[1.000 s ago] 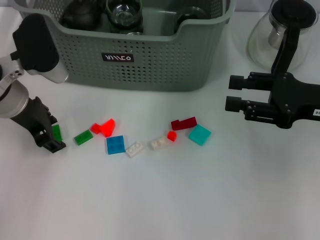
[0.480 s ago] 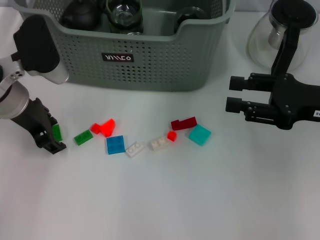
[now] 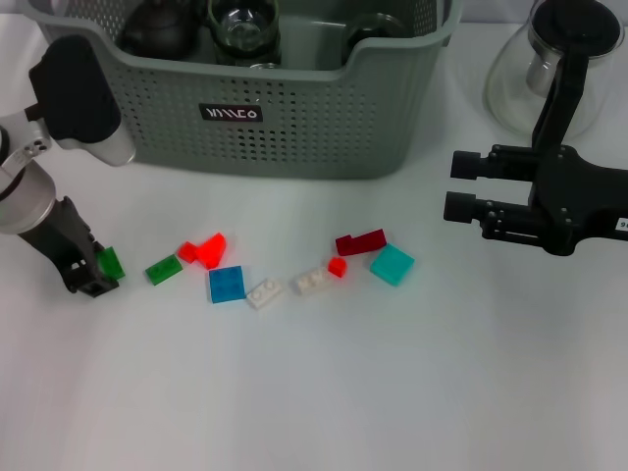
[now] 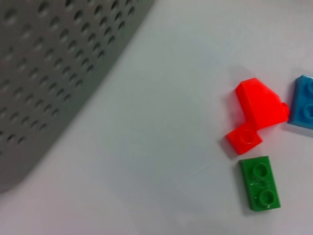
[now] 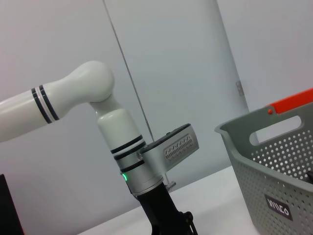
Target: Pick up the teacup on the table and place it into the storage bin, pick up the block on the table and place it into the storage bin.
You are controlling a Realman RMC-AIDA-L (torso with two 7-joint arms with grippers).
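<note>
The grey-green storage bin (image 3: 294, 118) stands at the back, and its wall also shows in the left wrist view (image 4: 49, 73) and the right wrist view (image 5: 274, 171). Inside it are a glass teacup (image 3: 245, 25) and dark tea ware (image 3: 157, 29). Several blocks lie in a row on the table. Among them are a dark green block (image 3: 110, 262), a green one (image 3: 164, 269) (image 4: 259, 183), red ones (image 3: 206, 249) (image 4: 259, 105) and a blue one (image 3: 227, 284). My left gripper (image 3: 86, 277) is low at the table, right beside the dark green block. My right gripper (image 3: 459, 184) hovers open at the right, holding nothing.
A glass teapot (image 3: 559, 59) with a black handle stands at the back right, behind my right arm. More blocks lie mid-table: white (image 3: 264, 292), dark red (image 3: 360, 241) and teal (image 3: 392, 264). The left arm (image 5: 132, 161) shows in the right wrist view.
My left gripper has shifted a little to the left and back along the table. The dark green block has stayed in place. The right arm has not moved.
</note>
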